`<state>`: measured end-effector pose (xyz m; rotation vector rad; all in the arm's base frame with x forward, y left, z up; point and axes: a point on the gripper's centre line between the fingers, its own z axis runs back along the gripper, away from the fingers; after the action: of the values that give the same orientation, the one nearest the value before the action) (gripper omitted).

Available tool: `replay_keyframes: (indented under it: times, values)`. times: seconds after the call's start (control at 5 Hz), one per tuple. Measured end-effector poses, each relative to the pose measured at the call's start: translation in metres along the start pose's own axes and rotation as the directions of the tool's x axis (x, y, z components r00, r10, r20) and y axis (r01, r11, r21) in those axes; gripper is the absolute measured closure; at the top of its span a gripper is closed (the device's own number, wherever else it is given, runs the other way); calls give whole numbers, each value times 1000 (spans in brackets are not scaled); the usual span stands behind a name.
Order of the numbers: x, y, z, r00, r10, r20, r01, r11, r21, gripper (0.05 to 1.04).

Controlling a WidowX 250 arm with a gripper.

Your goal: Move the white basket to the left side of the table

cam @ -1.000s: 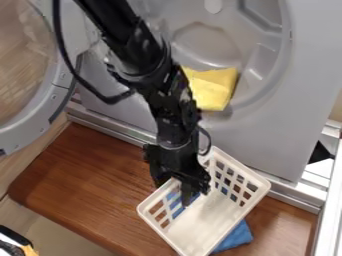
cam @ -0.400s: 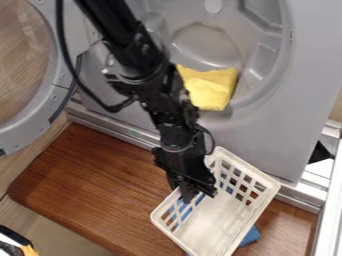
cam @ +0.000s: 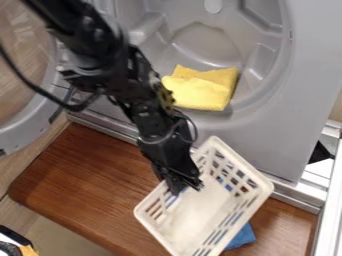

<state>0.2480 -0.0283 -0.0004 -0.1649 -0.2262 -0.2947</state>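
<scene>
The black gripper hangs over the upper-left side of the white basket, shut on its slatted wall. The basket stands at the right part of the brown wooden table, somewhat tilted, its open top toward the camera. The fingertips are partly hidden by the gripper's body and the basket wall.
A blue cloth lies partly beneath the basket. Behind is a grey machine front with a yellow cloth in its round opening. Its open round door stands at the left.
The basket first shifted a little right, then back left with the gripper, and now tilts more. The upper arm has swung left. More of the yellow cloth shows.
</scene>
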Motion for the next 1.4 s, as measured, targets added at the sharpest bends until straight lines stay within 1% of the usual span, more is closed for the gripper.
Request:
replay_keyframes:
  times: [0.2, 0.4, 0.6, 0.8, 1.0, 1.2, 1.4]
  values:
    - [-8, 15, 21, 999, 10, 32, -11, 1000, 29, 981]
    - [-22, 36, 33, 999, 30, 24, -32, 996, 79, 981]
    - [-33, 65, 36, 996, 84, 19, -86, 990, 114, 981]
    - [-33, 89, 34, 994, 108, 7, -108, 985, 135, 981]
    - [-34, 107, 26, 993, 120, -17, -116, 983, 143, 981]
    - [-40, 122, 13, 986, 157, -63, -146, 979, 142, 981]
    - [-44, 130, 0, 980, 176, -91, -162, 977, 139, 981]
